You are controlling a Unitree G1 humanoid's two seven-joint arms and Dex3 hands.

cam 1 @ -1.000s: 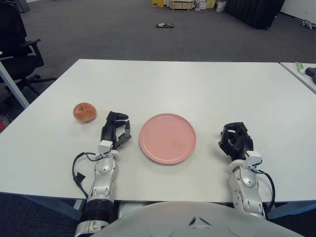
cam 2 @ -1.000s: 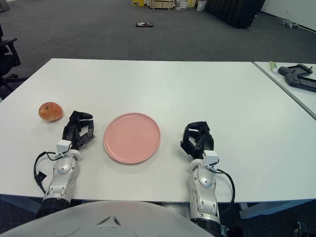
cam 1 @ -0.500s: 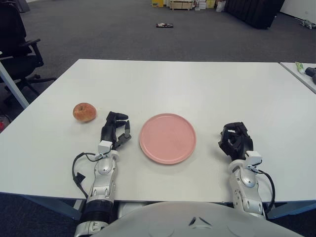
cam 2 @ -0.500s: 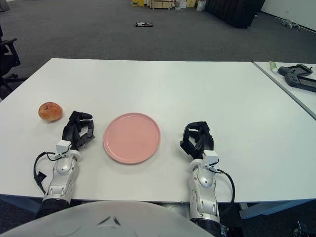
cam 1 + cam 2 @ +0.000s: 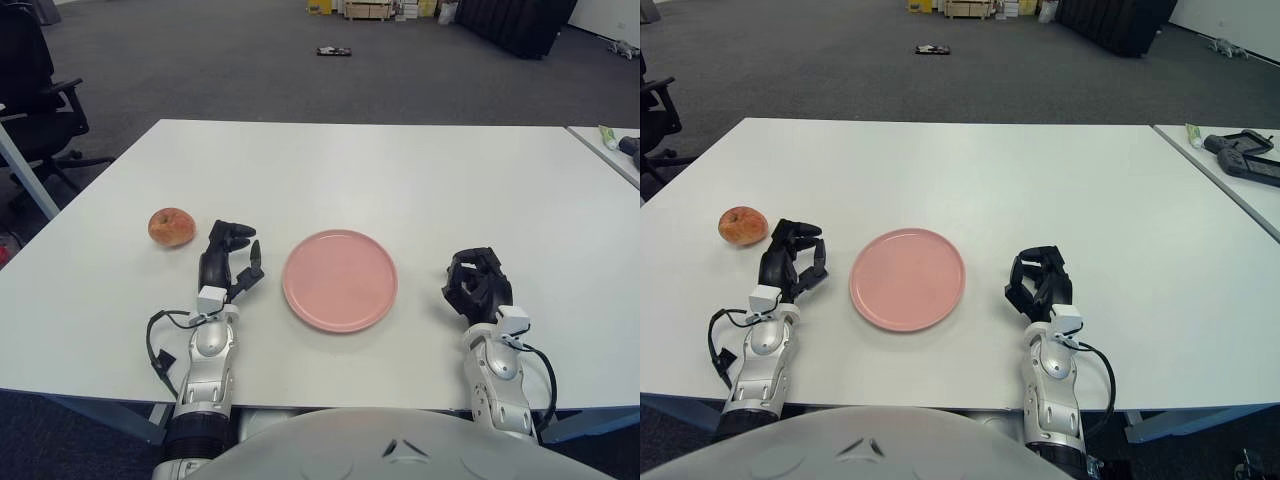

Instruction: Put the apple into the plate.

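One apple (image 5: 171, 227) sits on the table (image 5: 400, 170) just left of my left hand (image 5: 226, 262), whose fingers are loosely curled on nothing, placed between apple and pink plate (image 5: 340, 280) for a short carry, while my right hand (image 5: 476, 283) shows curled and empty right of the plate.

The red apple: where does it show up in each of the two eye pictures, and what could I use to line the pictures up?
Left eye view: the round red apple sits left of centre on the white table, just beyond the left hand.
Right eye view: the same apple lies nearer the picture's left edge.
Shared landmark: the round pink plate, to the apple's right in both.
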